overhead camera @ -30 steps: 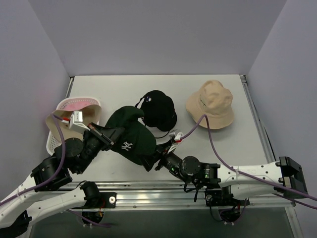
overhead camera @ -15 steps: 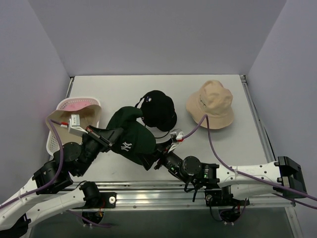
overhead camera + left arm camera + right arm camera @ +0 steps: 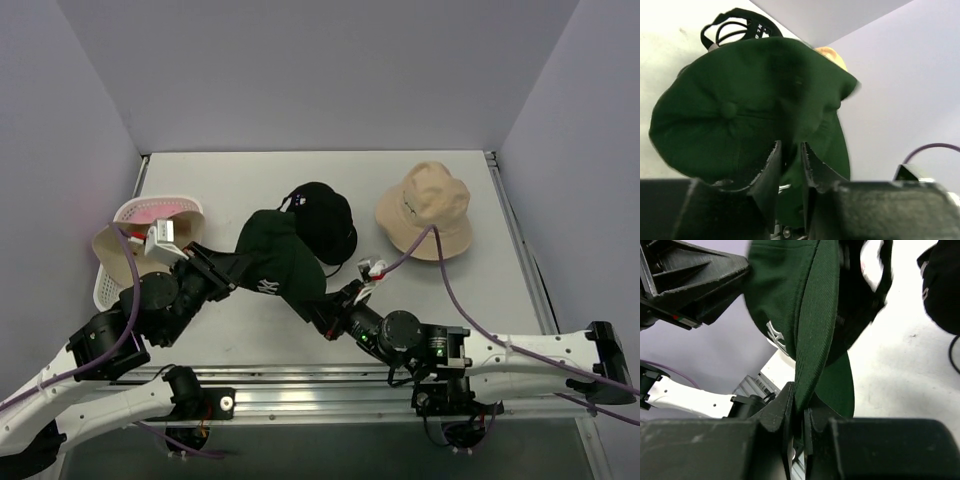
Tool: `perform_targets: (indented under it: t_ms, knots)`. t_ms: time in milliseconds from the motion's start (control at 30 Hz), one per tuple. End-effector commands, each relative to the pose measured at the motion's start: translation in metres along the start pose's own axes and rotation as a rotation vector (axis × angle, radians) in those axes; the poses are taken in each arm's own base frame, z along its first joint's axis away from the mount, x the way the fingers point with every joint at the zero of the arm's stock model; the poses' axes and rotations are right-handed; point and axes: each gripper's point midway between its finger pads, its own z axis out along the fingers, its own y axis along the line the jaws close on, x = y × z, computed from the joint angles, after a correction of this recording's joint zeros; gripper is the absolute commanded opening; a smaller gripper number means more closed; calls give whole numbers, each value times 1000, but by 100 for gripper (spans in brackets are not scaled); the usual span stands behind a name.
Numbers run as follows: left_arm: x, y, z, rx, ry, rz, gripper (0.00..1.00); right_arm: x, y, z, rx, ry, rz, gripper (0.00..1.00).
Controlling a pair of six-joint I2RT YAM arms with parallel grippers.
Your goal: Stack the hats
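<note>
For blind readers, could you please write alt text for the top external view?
The right gripper holds a dark green baseball cap at centre. A black cap and beige bucket hat lie beyond it; a white basket sits left.

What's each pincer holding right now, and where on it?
Green cap, held by the right only: left pincer is opening and holds nothing, right pincer clamps the brim edge.

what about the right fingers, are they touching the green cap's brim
Touching. The right wrist view shows the right fingers pinched shut on the edge of the green cap's brim, with the fabric wedged between them and no gap.
</note>
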Motion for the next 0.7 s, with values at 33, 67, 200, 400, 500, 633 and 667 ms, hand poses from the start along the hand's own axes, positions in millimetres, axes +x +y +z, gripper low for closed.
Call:
perform_targets:
  t_ms: [33, 67, 200, 400, 500, 633, 667]
  knots:
    - [-34, 17, -26, -126, -29, 156, 39, -56, 6, -21, 81, 32, -10, 0]
    - [-37, 21, -29, -139, -35, 179, 45, -76, 16, -24, 63, 17, 6, 0]
    - [-50, 34, -39, -179, -67, 242, 55, -114, 26, -24, 64, 61, -21, 0]
    - [-57, 13, -30, -142, -77, 349, 69, -153, 31, 7, 27, 187, -101, 0]
    - [-64, 3, -24, -161, -95, 391, 74, -175, 26, 24, -59, 212, -95, 0]
    - [-77, -10, -18, -173, -143, 400, 75, -184, 11, 47, -190, 280, -61, 0]
    - [-77, -14, -16, -161, -140, 406, 75, -182, 6, 58, -197, 301, -57, 0]
